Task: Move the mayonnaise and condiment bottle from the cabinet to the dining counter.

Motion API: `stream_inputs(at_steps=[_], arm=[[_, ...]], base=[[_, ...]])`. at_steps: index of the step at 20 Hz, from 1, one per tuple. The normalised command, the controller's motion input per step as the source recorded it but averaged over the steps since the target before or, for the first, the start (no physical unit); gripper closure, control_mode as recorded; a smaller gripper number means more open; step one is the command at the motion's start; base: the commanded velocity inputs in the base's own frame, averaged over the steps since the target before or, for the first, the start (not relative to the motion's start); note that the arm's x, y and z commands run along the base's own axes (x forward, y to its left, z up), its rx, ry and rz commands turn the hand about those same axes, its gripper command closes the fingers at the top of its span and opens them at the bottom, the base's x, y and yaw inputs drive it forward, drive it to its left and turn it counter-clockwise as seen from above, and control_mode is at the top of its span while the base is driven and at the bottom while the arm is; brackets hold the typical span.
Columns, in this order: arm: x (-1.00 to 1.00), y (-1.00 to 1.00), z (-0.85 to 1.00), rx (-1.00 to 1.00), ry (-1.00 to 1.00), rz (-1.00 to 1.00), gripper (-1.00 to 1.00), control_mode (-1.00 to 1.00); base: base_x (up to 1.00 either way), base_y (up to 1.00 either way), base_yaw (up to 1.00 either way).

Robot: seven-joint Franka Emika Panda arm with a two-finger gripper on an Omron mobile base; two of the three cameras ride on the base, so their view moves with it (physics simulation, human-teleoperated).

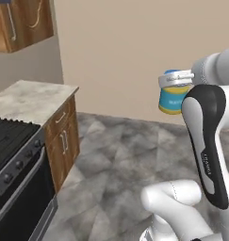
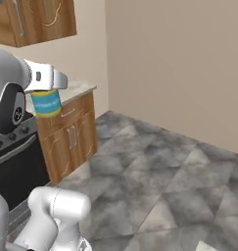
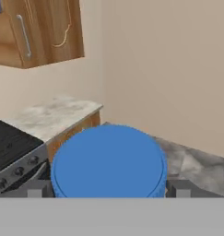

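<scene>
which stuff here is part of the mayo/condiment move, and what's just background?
Job:
- mayonnaise, clamped in the pincer, carried in the air
- cabinet, up on the wall

Background:
- stove
- small marble countertop beside it
- base cabinet under that top
</scene>
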Motion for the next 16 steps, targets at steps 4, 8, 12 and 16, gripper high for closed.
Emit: stream_inputs(at_steps=[4,8,12,16], arm=[[0.00,0.00,0.00,0.00,0.00,0.00,1.00,1.00],[0.00,0.00,0.00,0.00,0.00,0.00,1.00,1.00],[0.00,0.00,0.00,0.00,0.00,0.00,1.00,1.00],[0.00,0.00,0.00,0.00,0.00,0.00,1.00,1.00]], base=[[-0.18,-0.72,-0.58],[-0.24,-0.59,-0.56],[-0.25,-0.36,-0.54],[-0.32,-0.15,-0.48]])
